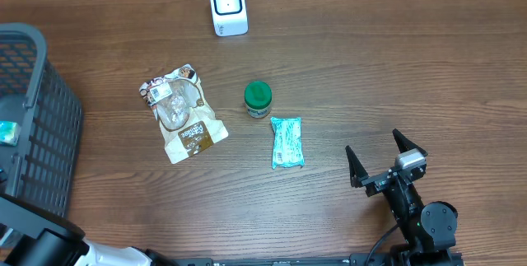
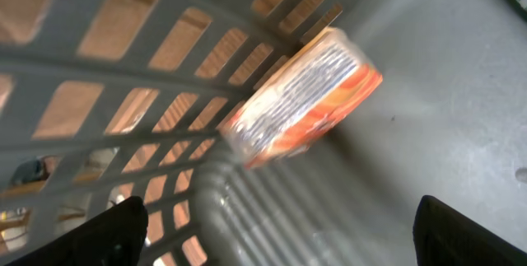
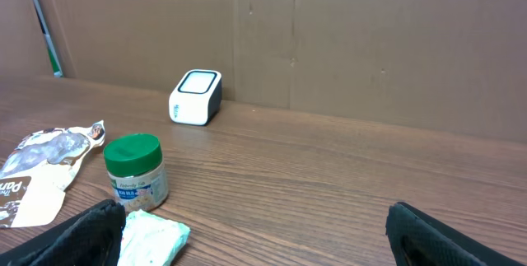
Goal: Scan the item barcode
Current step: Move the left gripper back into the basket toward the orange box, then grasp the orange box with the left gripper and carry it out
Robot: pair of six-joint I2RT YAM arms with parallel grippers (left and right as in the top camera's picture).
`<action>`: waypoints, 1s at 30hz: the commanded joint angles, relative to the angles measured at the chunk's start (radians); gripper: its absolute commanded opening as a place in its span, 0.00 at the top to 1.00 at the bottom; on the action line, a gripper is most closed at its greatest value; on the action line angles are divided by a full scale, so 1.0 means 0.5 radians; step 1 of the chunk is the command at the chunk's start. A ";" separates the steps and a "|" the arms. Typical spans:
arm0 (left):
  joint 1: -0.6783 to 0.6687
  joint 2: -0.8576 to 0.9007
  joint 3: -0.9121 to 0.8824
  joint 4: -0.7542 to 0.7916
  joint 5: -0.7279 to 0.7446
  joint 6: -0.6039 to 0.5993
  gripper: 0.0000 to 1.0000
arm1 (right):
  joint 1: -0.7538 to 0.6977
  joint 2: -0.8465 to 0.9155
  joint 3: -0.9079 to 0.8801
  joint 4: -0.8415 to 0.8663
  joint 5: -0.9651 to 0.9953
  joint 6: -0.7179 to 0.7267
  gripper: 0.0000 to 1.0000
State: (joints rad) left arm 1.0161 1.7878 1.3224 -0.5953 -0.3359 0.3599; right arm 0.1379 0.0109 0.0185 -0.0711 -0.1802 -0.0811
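Observation:
An orange and silver packet (image 2: pixel 305 97) lies inside the grey basket (image 2: pixel 123 77), leaning against its slatted wall. My left gripper (image 2: pixel 280 233) hovers inside the basket just short of the packet, open, with nothing between its fingers. The white barcode scanner (image 1: pixel 228 7) stands at the table's far edge and shows as the scanner (image 3: pixel 196 96) in the right wrist view. My right gripper (image 1: pixel 375 147) stands open and empty at the front right of the table, pointing toward the scanner.
A brown snack bag (image 1: pixel 183 114), a green-lidded jar (image 1: pixel 258 99) and a teal packet (image 1: pixel 286 142) lie mid-table. The basket (image 1: pixel 33 109) fills the left edge, with a teal item (image 1: pixel 6 132) inside. A cardboard wall (image 3: pixel 370 35) backs the table.

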 commanded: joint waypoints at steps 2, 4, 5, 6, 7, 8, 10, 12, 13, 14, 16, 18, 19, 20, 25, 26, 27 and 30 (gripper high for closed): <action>-0.003 0.134 -0.011 0.097 0.047 0.053 0.13 | -0.004 -0.016 -0.021 0.009 -0.009 0.013 0.00; -0.004 0.175 -0.011 0.157 0.057 0.053 0.14 | -0.004 -0.016 -0.021 0.009 -0.009 0.013 0.00; -0.004 0.185 -0.011 0.172 0.074 0.061 0.14 | -0.004 -0.016 -0.021 0.009 -0.009 0.013 0.00; -0.004 0.209 -0.011 0.216 0.115 0.068 0.15 | -0.004 -0.016 -0.021 0.009 -0.009 0.013 0.00; -0.004 0.222 -0.011 0.240 0.139 0.076 0.16 | -0.004 -0.016 -0.021 0.009 -0.009 0.013 0.00; -0.004 0.237 -0.011 0.270 0.154 0.076 0.16 | -0.004 -0.016 -0.021 0.009 -0.009 0.013 0.00; -0.004 0.290 -0.011 0.318 0.159 0.122 0.18 | -0.004 -0.016 -0.021 0.009 -0.009 0.013 0.00; -0.004 0.333 -0.011 0.343 0.166 0.134 0.18 | -0.004 -0.016 -0.021 0.009 -0.009 0.013 0.00; -0.004 0.352 -0.011 0.349 0.175 0.134 0.19 | -0.004 -0.016 -0.021 0.009 -0.009 0.013 0.00; -0.004 0.378 -0.011 0.357 0.198 0.134 0.20 | -0.004 -0.016 -0.021 0.009 -0.009 0.013 0.00; -0.004 0.414 -0.011 0.362 0.243 0.134 0.25 | -0.004 -0.016 -0.021 0.009 -0.009 0.013 0.00; -0.008 0.443 -0.011 0.361 0.265 0.134 0.45 | -0.004 -0.016 -0.021 0.009 -0.009 0.013 0.00; -0.017 0.453 -0.011 0.359 0.265 0.134 0.54 | -0.004 -0.016 -0.021 0.009 -0.009 0.013 0.00; -0.021 0.453 -0.011 0.358 0.265 0.134 0.62 | -0.004 -0.016 -0.021 0.009 -0.009 0.013 0.00; -0.072 0.446 0.002 0.332 0.260 0.132 0.96 | -0.004 -0.016 -0.021 0.009 -0.009 0.013 0.00; -0.086 0.439 0.005 0.312 0.261 0.132 0.96 | -0.004 -0.016 -0.021 0.009 -0.009 0.013 0.00; -0.111 0.422 0.006 0.292 0.262 0.131 0.96 | -0.004 -0.016 -0.021 0.009 -0.009 0.013 0.00; -0.181 0.333 0.008 0.269 0.261 0.069 0.96 | -0.004 -0.016 -0.021 0.009 -0.009 0.013 0.00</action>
State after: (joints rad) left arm 0.9752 1.9804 1.3285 -0.4366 -0.2363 0.4221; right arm 0.1379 0.0109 0.0185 -0.0711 -0.1799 -0.0807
